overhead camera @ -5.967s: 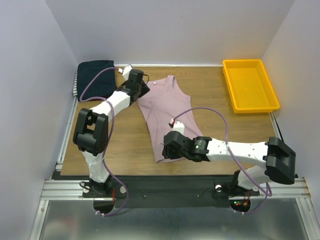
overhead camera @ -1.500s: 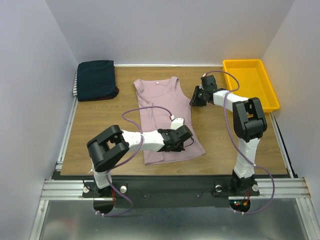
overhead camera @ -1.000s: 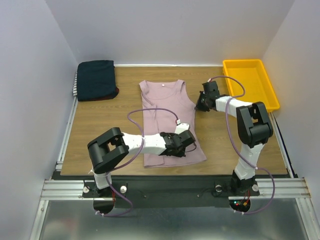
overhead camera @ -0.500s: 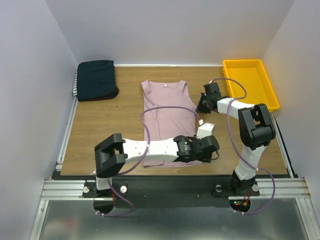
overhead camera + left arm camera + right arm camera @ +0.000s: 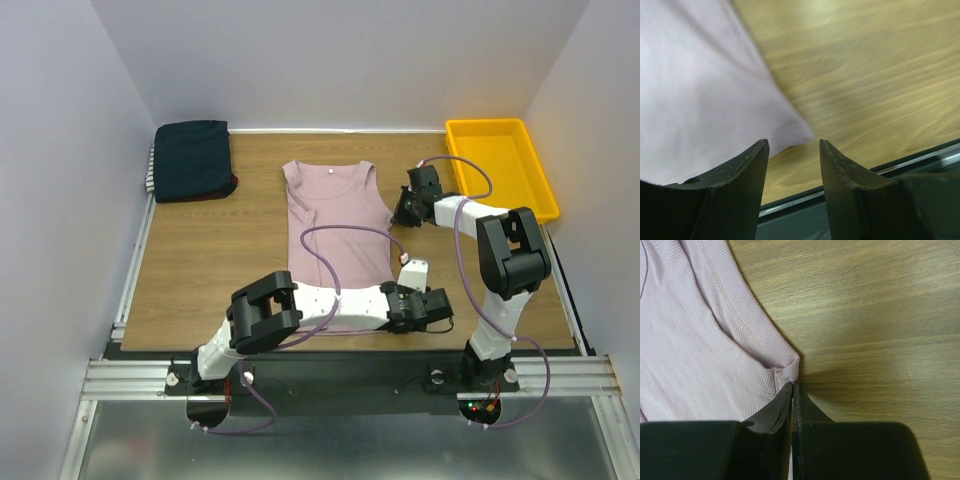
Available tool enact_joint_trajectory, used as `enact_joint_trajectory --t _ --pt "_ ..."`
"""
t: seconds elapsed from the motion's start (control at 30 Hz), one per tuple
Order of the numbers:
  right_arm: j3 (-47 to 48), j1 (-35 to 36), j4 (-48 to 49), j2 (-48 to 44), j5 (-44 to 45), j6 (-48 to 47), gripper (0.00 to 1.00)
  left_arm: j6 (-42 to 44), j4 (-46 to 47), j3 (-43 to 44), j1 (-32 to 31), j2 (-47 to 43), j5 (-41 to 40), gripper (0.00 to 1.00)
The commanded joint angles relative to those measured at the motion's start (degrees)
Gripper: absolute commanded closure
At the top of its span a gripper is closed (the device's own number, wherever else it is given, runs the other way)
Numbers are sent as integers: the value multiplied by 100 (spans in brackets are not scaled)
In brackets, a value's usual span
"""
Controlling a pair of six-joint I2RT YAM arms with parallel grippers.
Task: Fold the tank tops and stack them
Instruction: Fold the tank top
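While folded tank tops sit stacked in the worktop's far left corner, the pink tank top lies flat, unfolded, mid-worktop, left gripper open at its hem, right gripper closed at its armhole.

Bright even light, soft shadows; left wrist view blurred, pink tank top edge smeared.

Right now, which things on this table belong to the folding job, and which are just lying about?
Part of the job:
- pink tank top, spread flat in the middle of the table
- folded pile of tops, dark navy one uppermost, in the far left corner

Just lying about:
- yellow tray, far right corner, nothing in it
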Motion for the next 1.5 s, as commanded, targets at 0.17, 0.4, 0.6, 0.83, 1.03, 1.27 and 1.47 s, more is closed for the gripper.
enact_joint_trajectory --t 0.17,0.4,0.6,0.83,1.03,1.27,1.47 --pt "157 -22 121 39 -44 -123 98 -281 -477 791 -107 228 -609 46" --pt "175 -22 130 39 -71 -141 99 -342 -548 923 -107 466 -679 47" --pt "166 -31 130 4 -71 -141 99 -360 -477 1002 -107 571 -793 49" --pt "166 -22 139 12 -79 -141 99 -395 -390 906 -107 545 -811 59" --pt "201 -22 139 47 -79 -132 99 -334 -56 511 -116 299 -732 75" --pt "245 -31 130 48 -106 -106 99 -220 50 369 -116 202 -723 85" --pt "219 -22 139 -5 -97 -106 99 -96 41 483 -125 307 -644 71"
